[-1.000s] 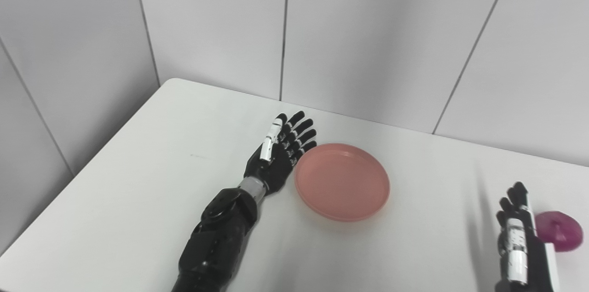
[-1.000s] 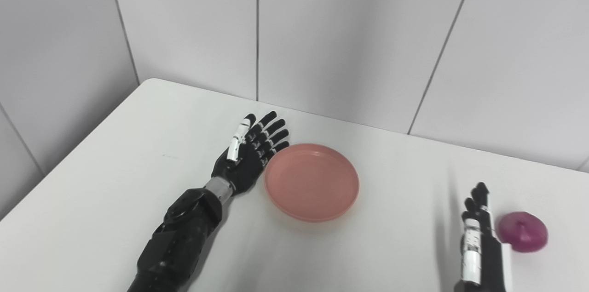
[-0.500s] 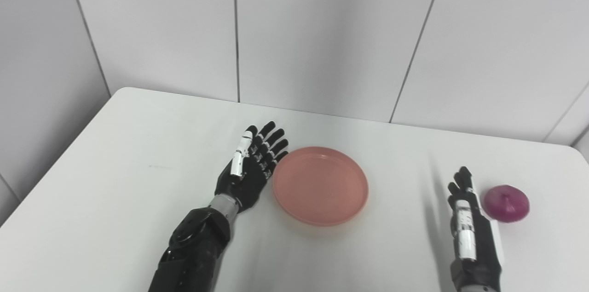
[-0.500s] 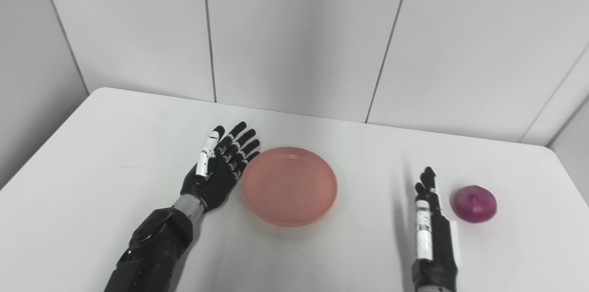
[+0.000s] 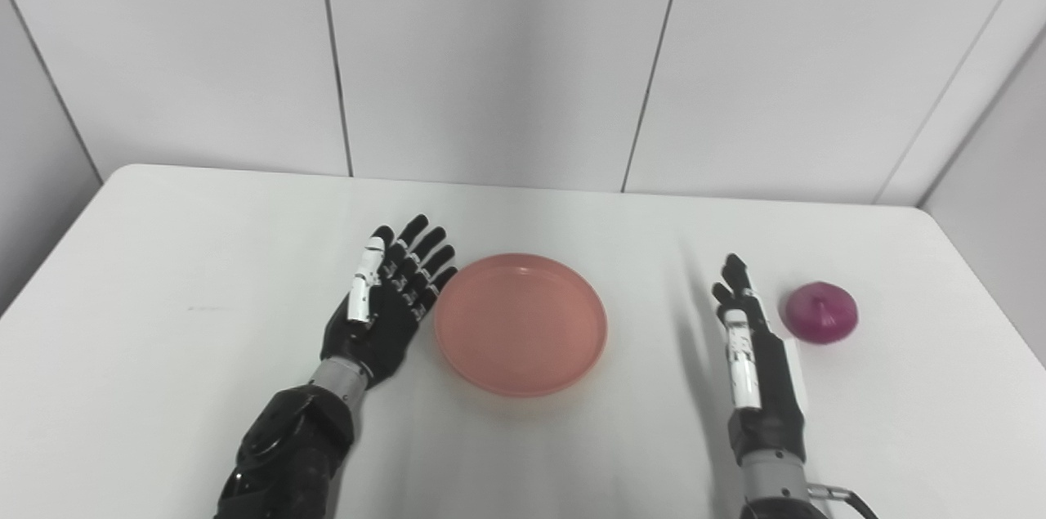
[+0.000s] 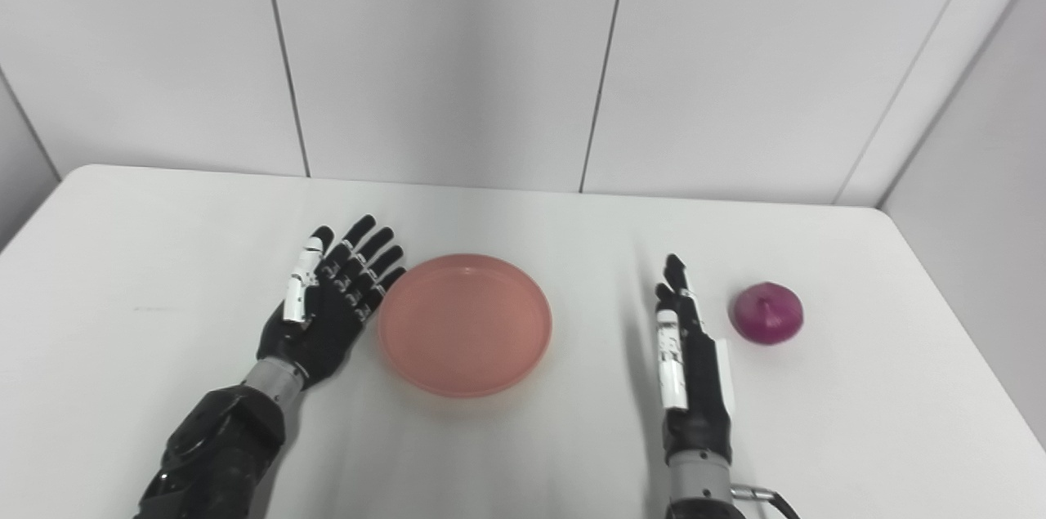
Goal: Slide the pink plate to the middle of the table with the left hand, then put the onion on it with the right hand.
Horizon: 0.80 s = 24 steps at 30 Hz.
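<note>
The left hand (image 5: pixel 384 306) is lying low over the table (image 5: pixel 163 339), palm turned toward the pink plate (image 5: pixel 520 323), its fingers (image 5: pixel 421 253) stretched out straight and a little apart, grasping nothing. The fingertips are pointing away from the robot and slightly to the right, and the edge of the hand is sitting just beside the plate's left rim; whether the two are actually touching cannot be told. Its dark forearm is coming in from the lower left, angled up toward the plate.

The right hand (image 6: pixel 690 355) is standing on edge with its fingers extended and pressed close together, pointing toward the back wall, empty as well. It is casting a long soft shadow on the table to its left. The onion (image 6: pixel 766 312), a purple bulb sitting upright with its tip up, is resting on the table just to the right of this hand's fingertips, with a clear gap showing between them.

The pink plate is lying flat about midway between the two hands, roughly at the centre of the table's width, and nothing is lying in it. The onion is well apart from the plate, with the right hand between them.

The table is plain white with rounded far corners. Behind it, pale grey wall panels (image 5: pixel 490 53) divided by thin dark seams are closing in the back and both sides.
</note>
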Motion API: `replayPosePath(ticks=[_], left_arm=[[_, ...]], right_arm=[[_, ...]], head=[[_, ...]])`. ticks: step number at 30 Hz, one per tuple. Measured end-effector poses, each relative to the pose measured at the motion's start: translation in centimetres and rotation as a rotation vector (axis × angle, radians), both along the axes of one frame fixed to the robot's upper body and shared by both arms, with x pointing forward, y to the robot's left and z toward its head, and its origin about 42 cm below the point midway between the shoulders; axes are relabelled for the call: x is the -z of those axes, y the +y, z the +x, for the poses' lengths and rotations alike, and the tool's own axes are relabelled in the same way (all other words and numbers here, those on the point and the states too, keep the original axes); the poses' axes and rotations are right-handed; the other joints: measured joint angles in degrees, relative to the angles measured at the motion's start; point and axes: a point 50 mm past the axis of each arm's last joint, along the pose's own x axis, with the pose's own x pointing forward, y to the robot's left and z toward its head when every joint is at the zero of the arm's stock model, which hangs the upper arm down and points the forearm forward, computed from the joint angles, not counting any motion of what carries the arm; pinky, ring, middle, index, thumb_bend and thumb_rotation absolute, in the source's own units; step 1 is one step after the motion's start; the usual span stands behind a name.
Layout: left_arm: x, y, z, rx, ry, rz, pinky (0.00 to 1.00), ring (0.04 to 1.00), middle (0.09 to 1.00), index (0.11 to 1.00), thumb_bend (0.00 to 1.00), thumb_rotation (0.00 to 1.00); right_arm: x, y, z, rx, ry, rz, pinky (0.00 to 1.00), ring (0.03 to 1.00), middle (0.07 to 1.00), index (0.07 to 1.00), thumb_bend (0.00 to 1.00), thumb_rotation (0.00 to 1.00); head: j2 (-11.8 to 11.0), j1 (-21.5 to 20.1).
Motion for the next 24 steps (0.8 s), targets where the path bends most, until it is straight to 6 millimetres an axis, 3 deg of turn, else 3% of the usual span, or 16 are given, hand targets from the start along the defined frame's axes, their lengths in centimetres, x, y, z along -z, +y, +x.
replayPosePath(ticks=[10, 15, 17, 19, 24], left_arm=[[-0.1, 0.1, -0.3, 0.001, -0.004, 0.003, 0.94, 0.947, 0.952, 0.941, 0.38, 1.0], [0.0, 0.1, -0.4, 0.003, -0.003, -0.001, 0.94, 0.947, 0.952, 0.939, 0.37, 1.0], [0.1, 0.2, -0.4, 0.006, -0.002, 0.0, 0.94, 0.948, 0.952, 0.939, 0.38, 1.0], [0.1, 0.2, -0.4, 0.008, -0.002, 0.0, 0.93, 0.946, 0.951, 0.937, 0.38, 1.0], [0.1, 0.3, -0.3, 0.013, -0.003, 0.0, 0.94, 0.947, 0.951, 0.938, 0.38, 1.0]], right_arm=[[-0.4, 0.0, 0.4, 0.005, 0.013, -0.002, 0.96, 0.954, 0.96, 0.956, 0.21, 1.0], [-1.5, -0.5, 0.6, -0.009, 0.005, -0.047, 0.98, 0.966, 0.941, 0.939, 0.22, 1.0], [-2.1, -1.0, 0.8, -0.009, 0.007, -0.106, 0.97, 0.964, 0.936, 0.937, 0.26, 1.0], [-2.9, -1.6, 1.1, -0.009, 0.009, -0.155, 0.88, 0.933, 0.93, 0.933, 0.31, 0.94], [-5.6, -2.6, 1.4, -0.003, -0.055, -0.25, 0.87, 0.917, 0.926, 0.932, 0.35, 0.85]], head=[[0.6, -0.4], [0.9, -1.4], [0.9, -1.6], [1.1, -2.5], [1.0, -4.0]])
